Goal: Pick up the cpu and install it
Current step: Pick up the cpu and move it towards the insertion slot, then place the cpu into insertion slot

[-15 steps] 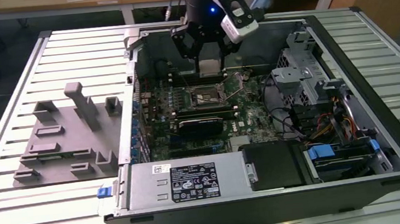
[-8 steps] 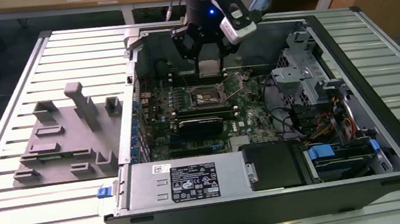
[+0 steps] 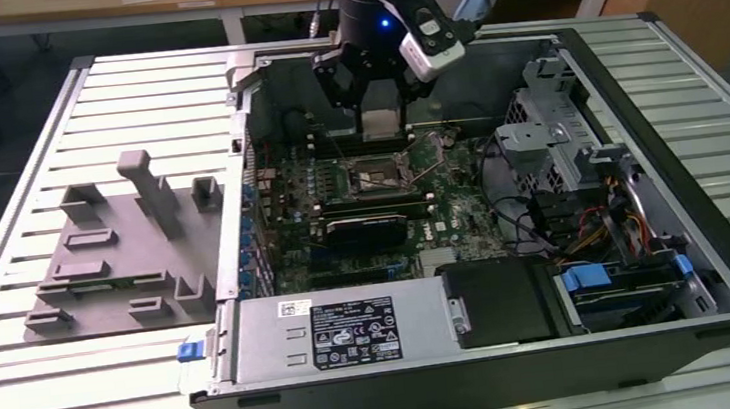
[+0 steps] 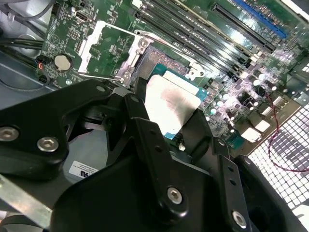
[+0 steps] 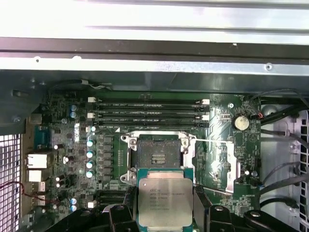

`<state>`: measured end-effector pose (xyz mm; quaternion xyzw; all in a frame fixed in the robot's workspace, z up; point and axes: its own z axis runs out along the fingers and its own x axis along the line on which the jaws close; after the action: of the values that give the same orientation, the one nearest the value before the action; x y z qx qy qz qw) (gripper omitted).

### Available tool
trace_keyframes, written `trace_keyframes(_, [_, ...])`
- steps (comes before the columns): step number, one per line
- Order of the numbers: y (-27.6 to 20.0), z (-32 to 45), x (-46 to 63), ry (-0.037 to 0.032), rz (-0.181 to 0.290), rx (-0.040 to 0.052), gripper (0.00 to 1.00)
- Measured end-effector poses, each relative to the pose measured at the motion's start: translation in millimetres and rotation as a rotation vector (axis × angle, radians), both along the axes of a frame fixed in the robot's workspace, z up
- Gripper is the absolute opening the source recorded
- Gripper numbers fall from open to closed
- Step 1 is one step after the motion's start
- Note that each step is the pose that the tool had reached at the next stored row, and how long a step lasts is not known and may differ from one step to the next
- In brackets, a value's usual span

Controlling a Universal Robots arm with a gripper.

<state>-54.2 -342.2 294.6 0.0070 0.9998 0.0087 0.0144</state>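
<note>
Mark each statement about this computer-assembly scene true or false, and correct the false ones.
1. The gripper holds the cpu between its jaws. True.
2. The cpu sits in the socket. False: the socket is empty and the cpu is held clear of it.
3. The socket's retaining frame is closed. False: it is swung open beside the socket.
4. A grey fixture block lies on the table, on the exterior view's left of the computer case. True.
</note>
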Motion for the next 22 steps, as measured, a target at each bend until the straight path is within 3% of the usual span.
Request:
trace_keyframes(15, [0.4, -0.7, 0.0, 0.0005, -0.003, 0.0000, 0.54])
trace_keyframes(22, [0.4, -0.7, 0.1, 0.0004, -0.092, 0.0000, 0.54])
